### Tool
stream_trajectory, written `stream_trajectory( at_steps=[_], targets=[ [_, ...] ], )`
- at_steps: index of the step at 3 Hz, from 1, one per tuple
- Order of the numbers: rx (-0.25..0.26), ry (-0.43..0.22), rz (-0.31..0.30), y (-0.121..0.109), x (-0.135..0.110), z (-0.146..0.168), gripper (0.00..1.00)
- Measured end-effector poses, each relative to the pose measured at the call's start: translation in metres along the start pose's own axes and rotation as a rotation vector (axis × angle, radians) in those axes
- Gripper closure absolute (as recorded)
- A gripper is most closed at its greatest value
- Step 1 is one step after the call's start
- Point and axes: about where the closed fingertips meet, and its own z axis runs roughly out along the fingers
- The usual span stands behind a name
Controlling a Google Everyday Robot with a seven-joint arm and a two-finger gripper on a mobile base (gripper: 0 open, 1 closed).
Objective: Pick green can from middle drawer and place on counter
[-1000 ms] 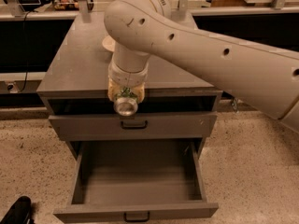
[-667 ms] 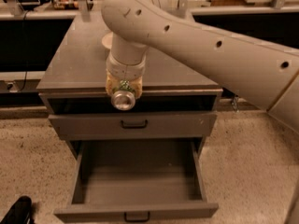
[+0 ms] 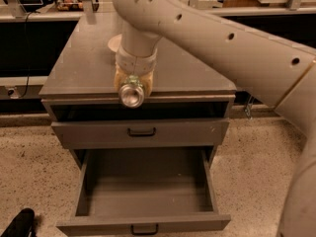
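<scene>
Placing step: your gripper [image 3: 132, 84], clamped on green can [image 3: 131, 96], hangs at counter [image 3: 74, 68] near edge (middle drawer [image 3: 143, 189] open, bare). Next: carry farther in, lower, release.

Shiny metal green can [image 3: 131, 96], matt plastic tool [image 3: 132, 84] gripping it over smooth, faintly glossy counter [image 3: 81, 68] edge

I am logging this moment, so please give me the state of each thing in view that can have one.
gripper: shut on the green can, over the front edge of the counter.
green can: held off the surface, lying sideways, silver end toward the camera.
middle drawer: pulled out, nothing seen inside.
upper drawer: pushed in.
white bowl: resting on the counter, partly hidden.
</scene>
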Motion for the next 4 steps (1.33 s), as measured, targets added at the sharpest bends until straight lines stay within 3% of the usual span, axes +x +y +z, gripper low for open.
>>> stream_trajectory(
  at_steps=[1, 3, 4],
  targets=[
    [0.001, -0.002, 0.007, 0.001, 0.002, -0.002, 1.00],
    [0.005, -0.015, 0.118, 0.024, 0.037, -0.019, 1.00],
    [-0.008, 0.056, 0.145, 0.017, 0.064, -0.018, 1.00]
  ],
)
